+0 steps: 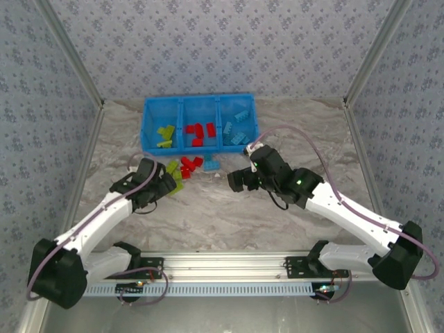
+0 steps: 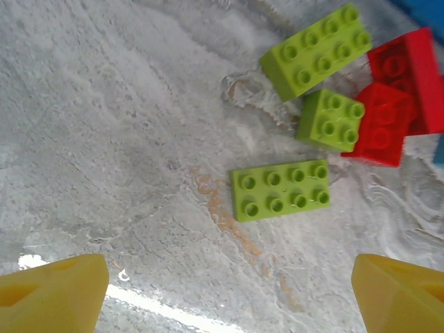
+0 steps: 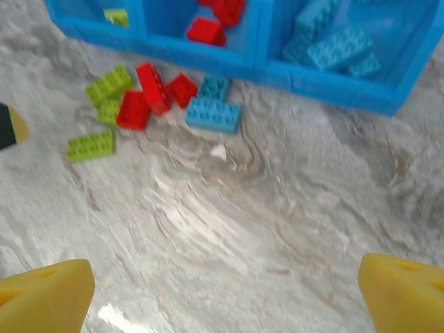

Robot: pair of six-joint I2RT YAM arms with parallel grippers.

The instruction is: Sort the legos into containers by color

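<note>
The containers are three compartments of one blue bin (image 1: 182, 125): lime green legos (image 1: 165, 135) lie in the left one, red legos (image 1: 198, 130) in the middle, light blue legos (image 1: 236, 128) in the right. Loose legos lie on the table before the bin: green (image 1: 174, 168), red (image 1: 189, 165) and blue (image 1: 210, 165). My left gripper (image 1: 170, 184) hovers open just short of a flat green brick (image 2: 281, 190), with two more green bricks (image 2: 330, 119) and red ones (image 2: 381, 125) beyond. My right gripper (image 1: 237, 181) hangs open and empty over bare table, right of the blue bricks (image 3: 213, 114).
The marble-patterned table (image 1: 222, 215) has free room in the middle and at both sides. Patterned walls enclose the back and sides. The bin's front wall (image 3: 333, 87) stands just behind the loose pile. The left gripper's fingertip (image 3: 10, 125) shows in the right wrist view.
</note>
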